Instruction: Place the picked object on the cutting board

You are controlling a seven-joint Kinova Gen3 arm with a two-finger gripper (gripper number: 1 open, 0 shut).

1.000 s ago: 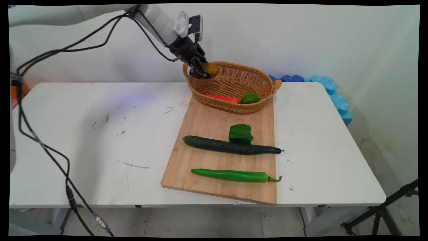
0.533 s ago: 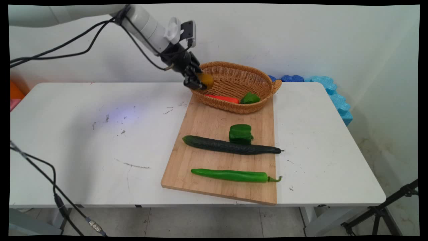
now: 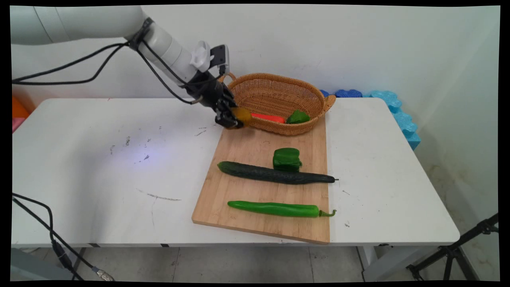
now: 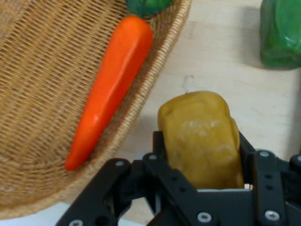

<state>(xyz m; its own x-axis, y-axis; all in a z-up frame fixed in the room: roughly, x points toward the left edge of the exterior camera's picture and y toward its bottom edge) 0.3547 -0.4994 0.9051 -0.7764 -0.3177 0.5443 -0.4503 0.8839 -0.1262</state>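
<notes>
My gripper [image 3: 234,118] is shut on a yellow-brown potato [image 3: 242,115] and holds it just outside the wicker basket's [image 3: 275,85] near left rim, above the far left corner of the wooden cutting board [image 3: 243,151]. In the hand view the potato [image 4: 202,139] sits between the black fingers [image 4: 162,162], over bare board. The basket [image 4: 37,75] holds an orange carrot [image 4: 110,89] and a green pepper piece [image 4: 146,5]. In the main view the carrot [image 3: 267,117] and the green piece [image 3: 298,116] lie in the basket's near side.
On the board lie a green bell pepper [image 3: 287,159], a long dark cucumber [image 3: 275,174] and a long green chili [image 3: 279,209]. Blue foam blocks [image 3: 398,113] line the table's far right edge. Black cables [image 3: 51,235] hang at the left.
The gripper has carried the potato toward the near side and slightly to the left, from above the basket's left rim to outside it over the board's corner. It stayed shut on the potato.
</notes>
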